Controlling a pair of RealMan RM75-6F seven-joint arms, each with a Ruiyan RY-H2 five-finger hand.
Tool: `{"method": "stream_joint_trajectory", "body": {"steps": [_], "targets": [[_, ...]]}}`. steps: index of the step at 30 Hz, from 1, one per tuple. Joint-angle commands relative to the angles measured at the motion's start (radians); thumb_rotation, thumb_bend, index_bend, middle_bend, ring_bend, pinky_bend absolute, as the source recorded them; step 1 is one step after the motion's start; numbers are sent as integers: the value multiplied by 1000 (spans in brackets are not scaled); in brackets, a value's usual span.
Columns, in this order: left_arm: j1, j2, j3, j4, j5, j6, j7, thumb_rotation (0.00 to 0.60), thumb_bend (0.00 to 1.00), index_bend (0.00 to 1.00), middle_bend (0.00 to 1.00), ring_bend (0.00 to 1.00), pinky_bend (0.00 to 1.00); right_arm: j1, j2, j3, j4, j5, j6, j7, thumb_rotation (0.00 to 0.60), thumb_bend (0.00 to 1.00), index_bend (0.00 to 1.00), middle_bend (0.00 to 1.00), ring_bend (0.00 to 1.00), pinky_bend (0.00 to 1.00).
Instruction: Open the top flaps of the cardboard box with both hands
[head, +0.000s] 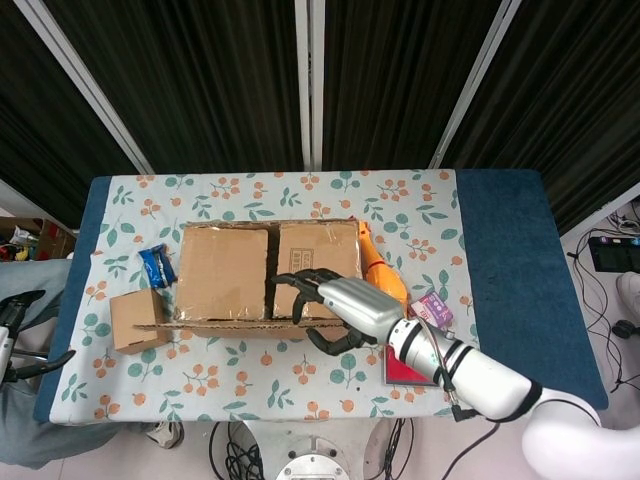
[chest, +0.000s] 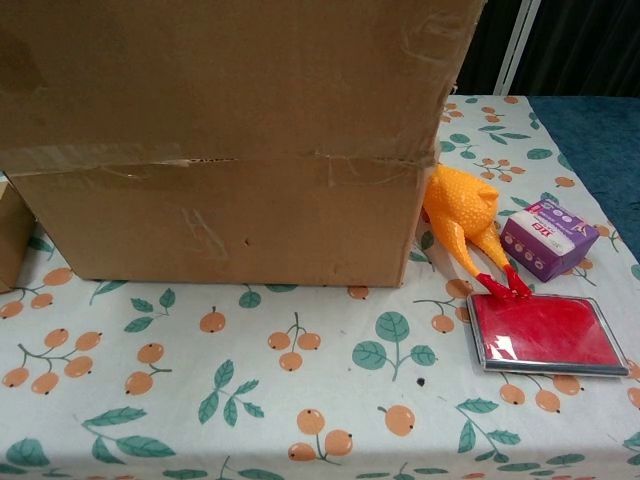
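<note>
The cardboard box lies in the middle of the table. Its near long flap stands raised, almost upright, and shows edge-on in the head view. It fills the top of the chest view above the box's front wall. My right hand grips the top edge of this flap towards its right end, fingers curled over the inner side and thumb on the outer side. Inside, two short inner flaps lie flat and closed. The chest view does not show the hand. My left hand is at the left edge of the head view.
An orange rubber chicken lies against the box's right side. A purple packet and a red flat case sit further right. A small cardboard box and a blue packet lie left of the box.
</note>
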Motion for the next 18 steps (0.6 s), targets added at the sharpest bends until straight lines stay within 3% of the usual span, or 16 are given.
{"method": "stream_joint_trajectory", "body": {"steps": [1,7,12,15,18], "targets": [[1,4,2,-6,1,1,2,312,4,146,158,128,219,-87,42,41,-33,-129,-70,80,600,477,0,342,0,0],[2,9,4,-16,3,0,7,313,5,146,158,128,219,-229,64,132,-33,-331,-185,197,600,477,0,335,0,0],[-2,8,4,-21,8,-2,11,316,5,146,158,128,219,-359,43,205,-33,-518,-154,248,600,477,0,302,0,0],[-5,6,5,-23,11,-4,15,314,4,146,158,128,219,-414,31,163,-33,-661,-36,155,600,489,0,235,0,0],[-7,5,6,-25,13,-8,16,311,5,146,158,128,219,-391,0,76,6,-710,59,-32,600,494,0,177,0,0]]}}
